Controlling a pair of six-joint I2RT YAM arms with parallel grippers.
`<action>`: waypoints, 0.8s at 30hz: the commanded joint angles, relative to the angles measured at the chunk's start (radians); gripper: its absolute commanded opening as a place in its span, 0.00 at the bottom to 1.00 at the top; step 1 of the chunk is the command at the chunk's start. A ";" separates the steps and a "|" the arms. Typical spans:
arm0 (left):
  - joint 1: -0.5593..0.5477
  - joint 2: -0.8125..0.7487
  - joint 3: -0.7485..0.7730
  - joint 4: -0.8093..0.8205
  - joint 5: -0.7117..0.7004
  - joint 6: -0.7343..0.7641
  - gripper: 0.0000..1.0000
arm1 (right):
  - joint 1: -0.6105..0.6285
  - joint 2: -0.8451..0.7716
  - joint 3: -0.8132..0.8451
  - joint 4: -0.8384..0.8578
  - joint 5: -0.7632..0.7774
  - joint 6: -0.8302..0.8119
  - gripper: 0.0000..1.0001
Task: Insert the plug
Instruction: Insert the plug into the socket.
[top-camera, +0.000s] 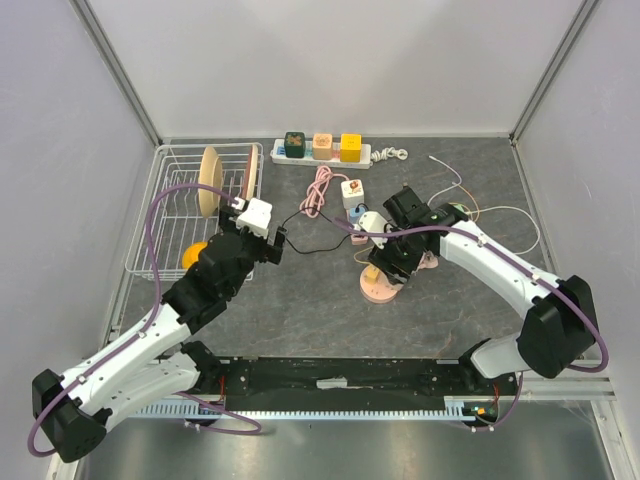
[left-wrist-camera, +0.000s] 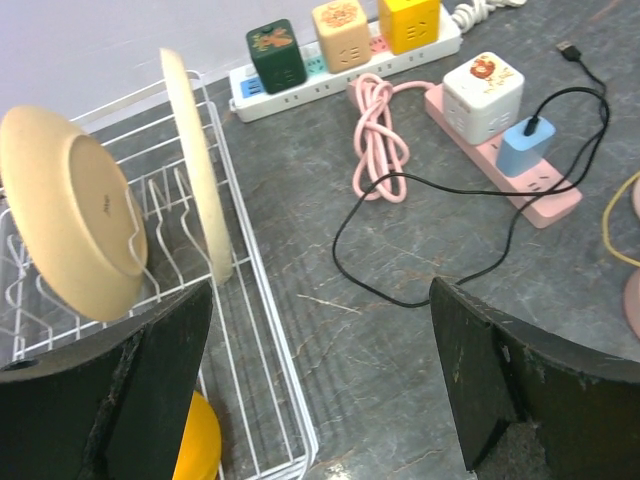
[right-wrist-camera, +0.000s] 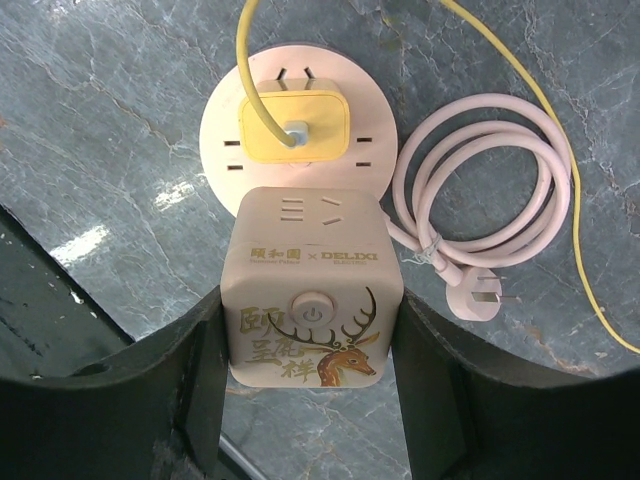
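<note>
Your left gripper (left-wrist-camera: 320, 340) hangs with its jaws spread wide and empty, just beside the dish rack (left-wrist-camera: 262, 300). Further right, your right gripper (right-wrist-camera: 310, 320) pinches the pink cube socket (right-wrist-camera: 312, 250) by its sides. The yellow plug (right-wrist-camera: 295, 130) sits on the round base (right-wrist-camera: 225, 110) just beyond the cube; the coiled cord's pink plug (right-wrist-camera: 478, 298) lies loose on the table

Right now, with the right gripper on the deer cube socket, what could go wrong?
1. The deer cube socket, clamped by the right gripper, sits right beside the yellow charger on the round pink socket base; pushing forward could knock it.
2. The coiled pink cord and its loose plug lie alongside; lifting the cube may drag them.
</note>
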 joint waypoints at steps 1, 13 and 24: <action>0.010 -0.005 -0.012 0.037 -0.085 0.068 0.95 | 0.003 0.002 -0.011 0.039 0.007 -0.030 0.00; 0.033 -0.033 -0.026 0.075 -0.122 0.056 0.95 | 0.003 0.048 -0.024 0.043 -0.011 -0.037 0.00; 0.042 -0.036 -0.029 0.077 -0.109 0.051 0.95 | 0.004 0.050 -0.037 0.046 -0.040 -0.043 0.00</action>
